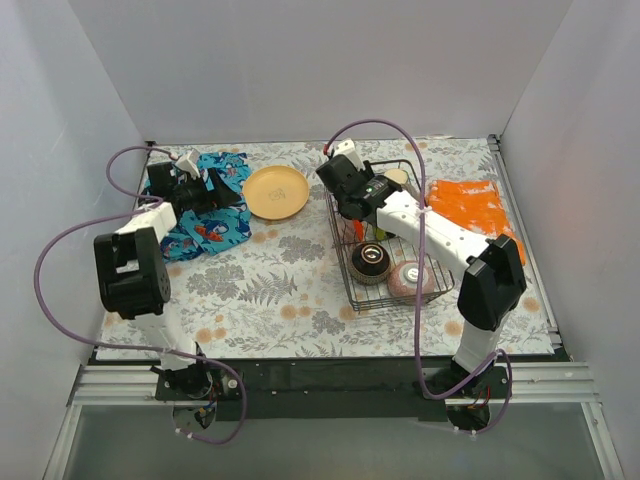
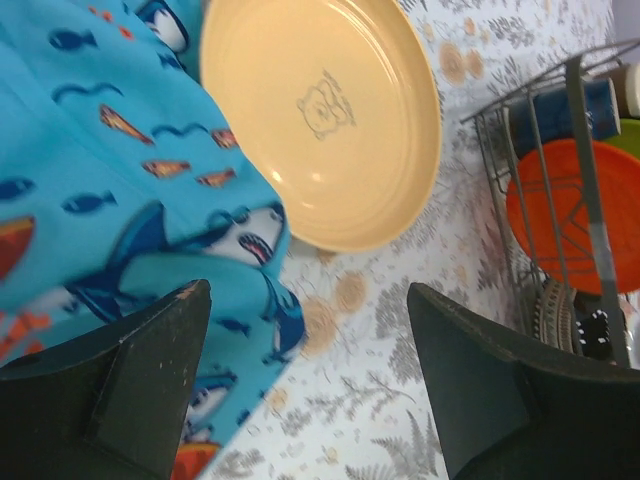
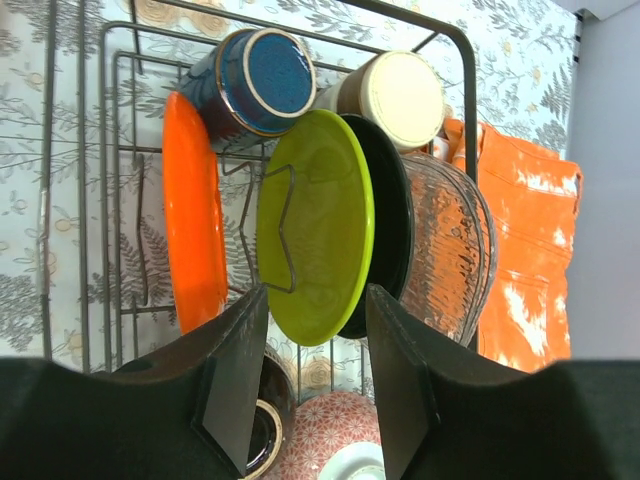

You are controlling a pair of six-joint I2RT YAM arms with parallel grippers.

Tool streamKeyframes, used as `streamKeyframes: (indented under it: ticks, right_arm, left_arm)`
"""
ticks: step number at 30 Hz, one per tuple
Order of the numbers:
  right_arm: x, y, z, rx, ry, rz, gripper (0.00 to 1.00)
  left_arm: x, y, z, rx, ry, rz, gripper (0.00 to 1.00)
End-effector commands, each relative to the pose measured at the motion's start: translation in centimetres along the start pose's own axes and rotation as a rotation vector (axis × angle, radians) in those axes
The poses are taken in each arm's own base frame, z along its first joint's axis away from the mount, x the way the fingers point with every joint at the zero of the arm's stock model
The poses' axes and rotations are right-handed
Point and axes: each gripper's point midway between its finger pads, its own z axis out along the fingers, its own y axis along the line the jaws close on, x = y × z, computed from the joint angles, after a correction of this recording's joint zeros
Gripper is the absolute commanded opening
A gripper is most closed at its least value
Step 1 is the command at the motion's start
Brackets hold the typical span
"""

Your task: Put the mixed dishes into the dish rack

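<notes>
**Top external view.** The dish rack (image 1: pixel 388 238) stands on the right half of the table (image 1: pixel 270 290), running from the far edge towards the near edge. At its near end sit the brown-ringed bowl (image 1: pixel 370 262) and the pink bowl (image 1: pixel 410 280). The yellow-orange plate (image 1: pixel 276 192) lies flat outside the rack, near the far edge and left of centre. Just beside it, towards the far left corner, is the blue cloth (image 1: pixel 215 225). The orange bag (image 1: pixel 470 205) lies by the right edge. The left gripper (image 1: pixel 222 190) hangs over the cloth and the right gripper (image 1: pixel 358 212) over the rack.

**Left wrist view.** The left fingers (image 2: pixel 140 380) are spread wide with nothing between them. The yellow-orange plate (image 2: pixel 320 110) lies beyond them, its rim overlapping the cloth (image 2: pixel 100 180).

**Right wrist view.** The right fingers (image 3: pixel 235 390) are parted. The lower rim of the green plate (image 3: pixel 315 220) shows between them; whether they touch it cannot be told. Upright in the slots stand the red-orange plate (image 3: pixel 195 210), the green plate, the dark grey plate (image 3: pixel 392 230) and a ribbed clear dish (image 3: pixel 450 255). The dark blue mug (image 3: pixel 250 80) and the beige cup (image 3: pixel 395 95) stand upside down at the far end.
</notes>
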Motion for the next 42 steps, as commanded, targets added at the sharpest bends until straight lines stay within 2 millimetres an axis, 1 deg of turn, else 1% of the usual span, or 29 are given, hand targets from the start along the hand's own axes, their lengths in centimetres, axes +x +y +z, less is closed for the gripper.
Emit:
streamKeyframes:
  ticks: [1, 3, 4, 5, 8, 9, 10, 11, 12, 13, 14, 15, 18, 20, 23, 26, 27, 30, 33, 36, 39, 40, 42]
  right_arm:
    - [-3.9, 0.1, -2.9, -0.142, -0.114, 0.072, 0.54]
    - [-4.6, 0.8, -3.3, -0.194, -0.131, 0.055, 0.57]
    - [-4.7, 1.2, -3.4, -0.218, -0.132, 0.054, 0.59]
    - [-4.8, 1.2, -3.4, -0.218, -0.135, 0.057, 0.62]
    - [-5.0, 1.2, -3.2, -0.208, -0.144, 0.048, 0.63]
    - [-5.1, 1.1, -3.1, -0.202, -0.148, 0.046, 0.63]
    - [-5.2, 1.0, -3.1, -0.195, -0.152, 0.048, 0.63]
    - [-5.4, 0.9, -3.1, -0.194, -0.157, 0.052, 0.64]
    - [-5.4, 1.0, -3.0, -0.192, -0.157, 0.050, 0.64]
    - [-5.5, 1.0, -2.9, -0.192, -0.161, 0.042, 0.64]
    - [-5.6, 1.1, -2.8, -0.193, -0.163, 0.036, 0.66]
    - [-5.6, 1.4, -2.7, -0.200, -0.163, 0.028, 0.66]
    - [-5.9, 1.9, -2.6, -0.226, -0.174, -0.027, 0.66]
    - [-5.9, 2.0, -2.6, -0.234, -0.176, -0.045, 0.66]
    - [-5.5, 2.0, -2.4, -0.228, -0.172, -0.054, 0.66]
    - [-5.1, 2.1, -2.2, -0.226, -0.166, -0.060, 0.66]
    - [-5.0, 2.1, -2.1, -0.225, -0.163, -0.062, 0.66]
    - [-5.0, 2.0, -2.1, -0.219, -0.165, -0.061, 0.66]
    - [-5.0, 1.9, -2.1, -0.213, -0.167, -0.060, 0.67]
    - [-4.9, 2.0, -2.0, -0.217, -0.165, -0.061, 0.67]
    - [-4.8, 2.2, -1.9, -0.220, -0.161, -0.064, 0.67]
    - [-4.9, 2.2, -1.8, -0.220, -0.161, -0.065, 0.67]
    - [-4.9, 2.2, -1.8, -0.215, -0.162, -0.069, 0.67]
  left_arm:
    - [-5.5, 1.7, 1.9, -0.006, -0.100, 0.119, 0.79]
    - [-6.5, 2.3, 3.1, 0.006, -0.104, 0.127, 0.78]
    - [-8.0, 2.1, 3.4, 0.016, -0.124, 0.148, 0.78]
    - [-7.5, 3.4, 4.6, 0.008, -0.105, 0.132, 0.78]
    - [-8.1, 4.4, 6.2, 0.024, -0.101, 0.136, 0.77]
    - [-8.0, 4.4, 6.6, 0.037, -0.098, 0.130, 0.77]
    - [-8.9, 4.0, 6.9, 0.066, -0.128, 0.155, 0.76]
    - [-9.2, 3.5, 7.1, 0.100, -0.132, 0.164, 0.75]
    - [-8.6, 3.5, 8.2, 0.115, -0.116, 0.160, 0.75]
    - [-8.6, 3.7, 8.8, 0.117, -0.115, 0.169, 0.74]
    - [-9.1, 3.5, 9.3, 0.120, -0.121, 0.186, 0.73]
    - [-8.2, 4.1, 10.4, 0.117, -0.104, 0.189, 0.73]
    - [-7.5, 5.2, 12.2, 0.095, -0.091, 0.209, 0.70]
    - [-7.3, 5.6, 12.5, 0.092, -0.087, 0.219, 0.67]
    - [-6.9, 5.7, 12.9, 0.114, -0.076, 0.231, 0.63]
    - [-6.3, 5.5, 13.7, 0.130, -0.064, 0.236, 0.61]
    - [-6.2, 5.1, 13.9, 0.139, -0.061, 0.243, 0.58]
    - [-5.6, 4.6, 14.4, 0.159, -0.046, 0.245, 0.54]
    - [-6.1, 4.2, 14.3, 0.148, -0.060, 0.235, 0.50]
    - [-6.5, 4.5, 14.4, 0.121, -0.069, 0.242, 0.49]
    - [-5.9, 4.9, 14.7, 0.109, -0.057, 0.251, 0.43]
    - [-5.9, 4.9, 14.7, 0.111, -0.055, 0.253, 0.39]
    - [-5.4, 4.9, 14.7, 0.119, -0.045, 0.250, 0.34]
